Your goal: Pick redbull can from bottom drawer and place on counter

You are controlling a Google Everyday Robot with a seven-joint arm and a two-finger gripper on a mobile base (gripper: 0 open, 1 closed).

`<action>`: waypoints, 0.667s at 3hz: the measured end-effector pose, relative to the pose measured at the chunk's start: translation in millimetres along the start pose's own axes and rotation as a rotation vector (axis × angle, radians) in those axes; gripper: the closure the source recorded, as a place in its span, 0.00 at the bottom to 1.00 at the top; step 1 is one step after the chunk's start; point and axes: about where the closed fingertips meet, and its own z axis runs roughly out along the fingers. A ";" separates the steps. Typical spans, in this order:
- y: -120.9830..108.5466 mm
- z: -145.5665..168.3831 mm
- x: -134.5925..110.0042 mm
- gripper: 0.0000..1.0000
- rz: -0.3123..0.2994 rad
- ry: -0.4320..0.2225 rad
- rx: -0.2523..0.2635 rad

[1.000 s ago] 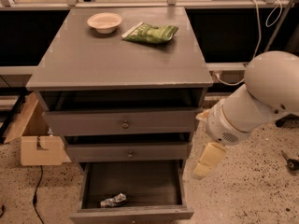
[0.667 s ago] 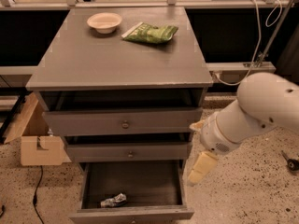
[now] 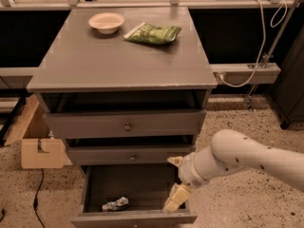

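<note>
The redbull can [image 3: 115, 204] lies on its side in the open bottom drawer [image 3: 133, 219], at the front left of its dark interior. My gripper [image 3: 175, 179] hangs over the drawer's right side, to the right of the can and apart from it. Its pale fingers [image 3: 176, 197] stand apart and hold nothing. The lower one reaches down to the drawer's front right corner. The white arm comes in from the right. The counter [image 3: 118, 63] is the grey top of the cabinet, above the drawers.
A pale bowl [image 3: 106, 22] and a green snack bag [image 3: 153, 33] sit at the back of the counter. The two upper drawers with round knobs [image 3: 127, 126] are pulled out slightly. A cardboard box [image 3: 40, 148] stands on the floor at left. A cable [image 3: 260, 46] hangs at right.
My arm has moved left and down, bringing the gripper from beside the cabinet's right side to over the open bottom drawer. The can has not moved.
</note>
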 end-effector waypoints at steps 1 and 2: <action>-6.5 68.4 5.1 0.00 0.007 -0.115 -0.020; -0.1 87.6 14.6 0.00 0.035 -0.131 -0.050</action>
